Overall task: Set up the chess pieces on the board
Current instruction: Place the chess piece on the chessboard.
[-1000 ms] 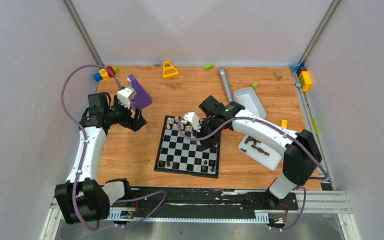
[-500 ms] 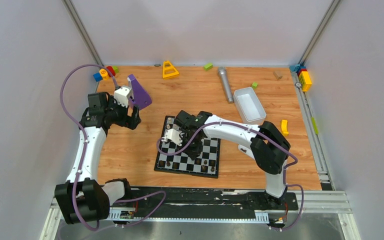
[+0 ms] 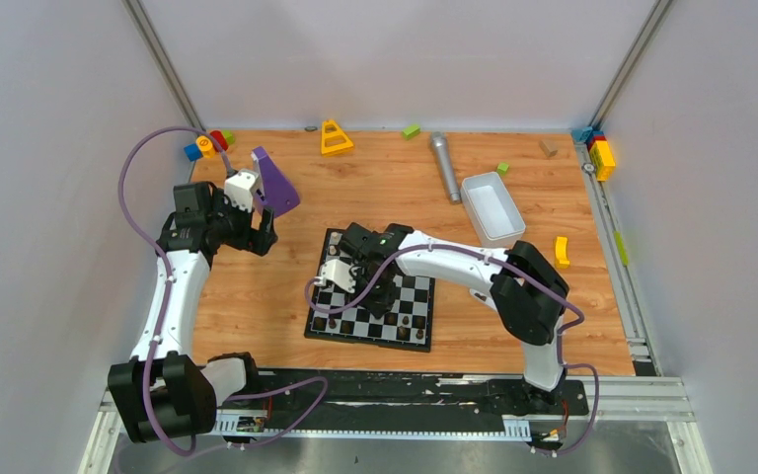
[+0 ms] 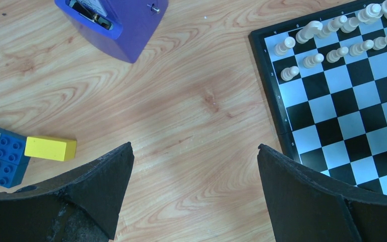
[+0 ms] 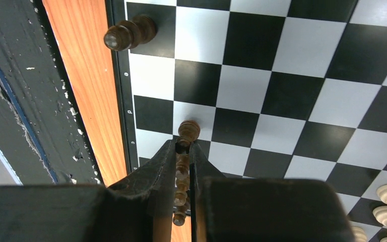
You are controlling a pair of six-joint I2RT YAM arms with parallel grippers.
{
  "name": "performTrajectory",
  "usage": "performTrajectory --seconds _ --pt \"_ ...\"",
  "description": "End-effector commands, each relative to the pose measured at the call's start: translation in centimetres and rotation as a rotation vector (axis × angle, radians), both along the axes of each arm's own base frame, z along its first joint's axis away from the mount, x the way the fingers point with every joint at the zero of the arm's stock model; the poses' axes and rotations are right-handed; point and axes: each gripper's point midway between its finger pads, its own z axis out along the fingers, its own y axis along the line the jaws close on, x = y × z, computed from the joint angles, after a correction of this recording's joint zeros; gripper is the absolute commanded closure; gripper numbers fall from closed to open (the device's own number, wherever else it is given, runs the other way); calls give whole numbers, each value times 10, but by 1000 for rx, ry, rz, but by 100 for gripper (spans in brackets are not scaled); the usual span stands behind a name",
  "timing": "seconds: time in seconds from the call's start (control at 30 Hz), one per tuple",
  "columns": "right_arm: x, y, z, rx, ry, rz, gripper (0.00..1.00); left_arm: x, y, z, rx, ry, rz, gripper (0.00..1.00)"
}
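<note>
Robot lab test cell. Plain pale grey panel walls (image 3: 405,59) box in three sides, with silver aluminium frame struts (image 3: 163,61) in the upper corners. Two white-and-black jointed robot arms (image 3: 171,296) with looping purple cables (image 3: 168,130) are bolted to a black metal base rail (image 3: 424,387) at the bottom. The wood-grain laminate tabletop (image 3: 257,306) holds staged props: a small black-and-white checkered chessboard (image 3: 357,318) at centre and colourful plastic toy blocks (image 3: 600,155) at the upper corners.

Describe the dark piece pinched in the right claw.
The dark piece is slim, brown and turned, wood-like, with a round head and ringed stem. The right gripper is shut on the stem; the base pokes past its fingertips. It lies over the board near its edge; whether it touches a square is unclear.
</note>
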Motion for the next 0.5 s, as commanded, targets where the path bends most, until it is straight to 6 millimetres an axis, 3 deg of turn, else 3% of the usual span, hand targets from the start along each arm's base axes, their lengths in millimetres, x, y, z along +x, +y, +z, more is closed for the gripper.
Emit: performTrajectory --seconds 0.0,0.27,0.47 --pt "2 15 5 32 -23 14 96 8 2 20 -3 -67 9 0" --pt "4 15 -2 17 -26 14 93 8 1 19 -4 -66 1 0" --pt "6 16 1 25 -41 5 79 7 1 18 -3 -63 -3 0"
